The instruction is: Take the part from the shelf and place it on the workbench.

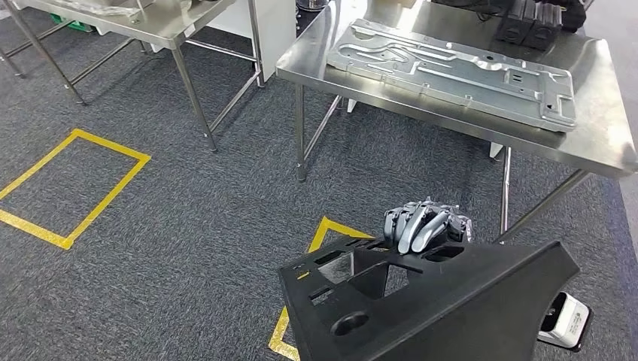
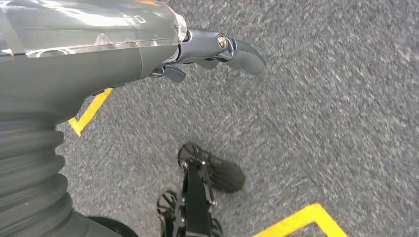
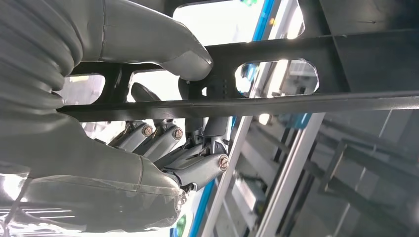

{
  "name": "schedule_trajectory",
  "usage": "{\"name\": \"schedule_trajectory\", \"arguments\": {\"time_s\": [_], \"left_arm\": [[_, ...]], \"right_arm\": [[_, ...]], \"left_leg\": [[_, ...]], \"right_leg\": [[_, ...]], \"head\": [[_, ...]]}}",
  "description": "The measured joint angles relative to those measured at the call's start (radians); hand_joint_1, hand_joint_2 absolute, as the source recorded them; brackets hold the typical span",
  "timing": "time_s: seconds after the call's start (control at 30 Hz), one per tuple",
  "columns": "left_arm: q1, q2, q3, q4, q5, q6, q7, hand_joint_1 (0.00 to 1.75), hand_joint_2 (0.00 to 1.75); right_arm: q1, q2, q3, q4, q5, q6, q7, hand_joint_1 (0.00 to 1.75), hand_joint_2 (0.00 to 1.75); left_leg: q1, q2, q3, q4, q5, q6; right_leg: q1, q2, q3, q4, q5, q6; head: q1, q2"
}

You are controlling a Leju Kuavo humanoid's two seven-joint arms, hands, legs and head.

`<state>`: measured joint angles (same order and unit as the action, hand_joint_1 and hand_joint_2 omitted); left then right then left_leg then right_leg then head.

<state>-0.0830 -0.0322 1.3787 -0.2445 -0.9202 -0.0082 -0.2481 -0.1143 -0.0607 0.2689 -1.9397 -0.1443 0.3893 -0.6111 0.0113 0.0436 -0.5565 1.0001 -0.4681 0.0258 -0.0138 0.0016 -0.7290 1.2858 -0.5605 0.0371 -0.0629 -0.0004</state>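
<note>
R hand (image 1: 421, 226) wrapped over top edge of black part (image 1: 421, 301), lower right of frame. Workbench (image 1: 602, 143) edge upper right; bare carpet (image 1: 188, 210) between. L hand (image 2: 217, 52) loosely spread, holding nothing.

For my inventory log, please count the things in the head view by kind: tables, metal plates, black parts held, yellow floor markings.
Steel tables: 2
Silver metal plate: 1
Black part, held by the right hand: 1
Yellow floor markings: 2
Total: 6
</note>
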Motion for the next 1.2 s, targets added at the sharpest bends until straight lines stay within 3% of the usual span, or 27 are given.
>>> {"name": "schedule_trajectory", "arguments": {"time_s": [0.03,0.1,0.17,0.23,0.3,0.37,0.43,0.47,0.5,0.57,0.63,0.7,0.77,0.83,0.9,0.97,1.0,1.03,1.13,1.2], "left_arm": [[-0.001,0.0,0.0,0.0,0.0,0.0,0.0,0.0,1.75],[-0.003,-0.001,0.0,0.0,0.0,-0.001,0.0,0.0,1.75],[-0.005,-0.002,0.0,0.0,0.0,-0.002,-0.001,0.0,1.75],[-0.006,-0.002,0.0,0.0,0.001,-0.002,-0.002,0.0,1.75],[-0.008,-0.002,0.0,0.0,0.001,-0.002,-0.003,0.0,1.75],[-0.007,-0.003,0.0,0.0,0.002,-0.003,-0.004,0.0,1.75],[-0.002,-0.003,0.0,0.0,0.003,-0.002,-0.004,0.0,1.75],[0.0,-0.003,0.0,0.0,0.004,-0.002,-0.004,0.0,1.75],[0.001,-0.003,0.0,0.0,0.006,-0.002,-0.004,0.0,1.75],[0.001,-0.002,0.0,0.0,0.009,-0.001,-0.004,0.0,1.75],[0.001,-0.002,0.0,0.0,0.01,-0.001,-0.005,0.0,1.75],[0.001,-0.002,0.0,0.0,0.011,-0.001,-0.005,0.0,1.75],[-0.001,-0.002,0.001,0.0,0.012,-0.002,-0.006,0.0,1.75],[-0.004,-0.002,0.001,0.0,0.012,-0.003,-0.008,0.0,1.75],[-0.003,-0.002,0.001,0.0,0.012,-0.003,-0.008,0.0,1.75],[-0.001,-0.001,0.001,0.0,0.012,-0.003,-0.008,0.0,1.75],[-0.001,-0.001,0.002,0.0,0.012,-0.003,-0.008,0.0,1.75],[-0.001,-0.001,0.002,0.0,0.012,-0.003,-0.008,0.0,1.75],[-0.003,-0.001,0.003,0.0,0.012,-0.004,-0.009,0.0,1.75],[-0.005,-0.001,0.004,0.0,0.012,-0.004,-0.009,0.0,1.75]], "right_arm": [[0.0,0.0,0.0,0.0,0.0,-0.001,0.0,1.68,1.75],[-0.002,0.0,0.0,0.0,0.001,-0.002,0.0,1.68,1.75],[-0.005,0.0,0.0,-0.001,0.001,-0.003,0.0,1.68,1.75],[-0.006,0.0,0.0,-0.001,0.001,-0.003,0.0,1.68,1.75],[-0.006,0.0,0.0,-0.001,0.002,-0.002,0.0,1.68,1.75],[-0.008,0.0,0.0,-0.001,0.002,-0.002,0.0,1.68,1.75],[-0.008,0.0,0.0,0.0,0.002,-0.002,0.0,1.68,1.75],[-0.008,0.0,0.0,0.002,0.002,-0.002,0.0,1.68,1.75],[-0.008,0.0,0.0,0.004,0.002,-0.002,0.0,1.68,1.75],[-0.008,0.0,0.0,0.006,0.002,-0.002,-0.001,1.68,1.75],[-0.009,0.0,0.0,0.007,0.001,-0.002,-0.001,1.68,1.75],[-0.009,0.0,0.001,0.008,0.0,-0.002,-0.001,1.68,1.75],[-0.009,0.0,0.001,0.008,0.0,-0.004,-0.001,1.68,1.75],[-0.011,0.0,0.002,0.008,0.0,-0.006,-0.002,1.68,1.75],[-0.014,0.0,0.003,0.008,0.0,-0.008,-0.002,1.68,1.75],[-0.012,0.0,0.004,0.008,0.0,-0.009,-0.002,1.68,1.75],[-0.011,0.0,0.004,0.009,0.0,-0.009,-0.002,1.68,1.75],[-0.011,0.0,0.005,0.009,0.0,-0.01,-0.002,1.68,1.75],[-0.013,0.0,0.006,0.009,0.001,-0.012,-0.002,1.68,1.75],[-0.015,0.0,0.007,0.009,0.001,-0.015,-0.002,1.68,1.75]], "left_leg": [[-0.001,0.011,0.001,0.0,-0.001,-0.001],[-0.006,0.03,0.006,0.001,-0.004,-0.005],[-0.01,0.047,0.01,0.002,-0.008,-0.014],[-0.011,0.065,0.014,0.0,-0.01,-0.024],[-0.008,0.04,0.009,0.018,-0.027,-0.035],[-0.003,-0.013,-0.032,0.114,-0.084,-0.044],[-0.001,-0.034,-0.097,0.252,-0.144,-0.05],[0.0,-0.035,-0.117,0.292,-0.151,-0.053],[0.001,-0.035,-0.12,0.293,-0.137,-0.054],[0.006,-0.049,-0.073,0.182,-0.063,-0.055],[0.011,-0.089,-0.019,0.058,-0.015,-0.051],[0.009,-0.107,-0.003,0.02,-0.014,-0.04],[0.008,-0.088,0.0,0.015,-0.008,-0.025],[0.01,-0.067,0.003,0.006,-0.003,-0.01],[0.007,-0.044,0.004,0.003,-0.003,0.0],[0.004,-0.018,0.004,0.003,-0.005,0.002],[0.004,-0.006,0.005,0.003,-0.006,0.001],[0.003,0.006,0.007,0.003,-0.008,0.0],[-0.001,0.034,0.017,0.004,-0.017,-0.011],[-0.005,0.051,0.022,0.004,-0.023,-0.022]], "right_leg": [[0.001,-0.007,0.032,-0.057,0.03,-0.004],[0.01,-0.052,0.117,-0.206,0.083,-0.018],[0.021,-0.078,0.155,-0.279,0.098,-0.032],[0.022,-0.056,0.152,-0.285,0.101,-0.039],[0.016,-0.033,0.154,-0.294,0.109,-0.049],[0.011,-0.013,0.155,-0.3,0.115,-0.057],[0.011,0.011,0.153,-0.298,0.116,-0.061],[0.011,0.025,0.152,-0.297,0.115,-0.061],[0.01,0.038,0.152,-0.294,0.115,-0.06],[0.008,0.066,0.153,-0.287,0.112,-0.056],[0.009,0.089,0.149,-0.277,0.108,-0.046],[0.008,0.109,0.14,-0.273,0.11,-0.034],[0.004,0.117,0.133,-0.272,0.112,-0.021],[0.005,0.076,0.112,-0.23,0.086,-0.012],[0.005,0.023,0.052,-0.109,0.025,-0.007],[0.001,0.007,-0.01,0.008,-0.015,-0.003],[0.0,0.004,-0.018,0.02,-0.008,-0.002],[-0.001,-0.001,-0.002,-0.012,0.017,-0.003],[0.007,-0.051,0.107,-0.22,0.104,-0.015],[0.015,-0.064,0.133,-0.275,0.113,-0.024]], "head": [[0.0,0.0],[0.0,0.0],[0.0,0.0],[0.0,0.0],[0.0,0.0],[0.0,0.0],[0.0,0.0],[0.0,0.0],[0.0,0.0],[0.0,0.0],[0.0,0.0],[0.0,0.0],[0.0,0.0],[0.0,0.0],[0.0,0.0],[0.0,0.0],[0.0,0.0],[0.0,0.0],[0.0,0.0],[0.0,0.0]]}}
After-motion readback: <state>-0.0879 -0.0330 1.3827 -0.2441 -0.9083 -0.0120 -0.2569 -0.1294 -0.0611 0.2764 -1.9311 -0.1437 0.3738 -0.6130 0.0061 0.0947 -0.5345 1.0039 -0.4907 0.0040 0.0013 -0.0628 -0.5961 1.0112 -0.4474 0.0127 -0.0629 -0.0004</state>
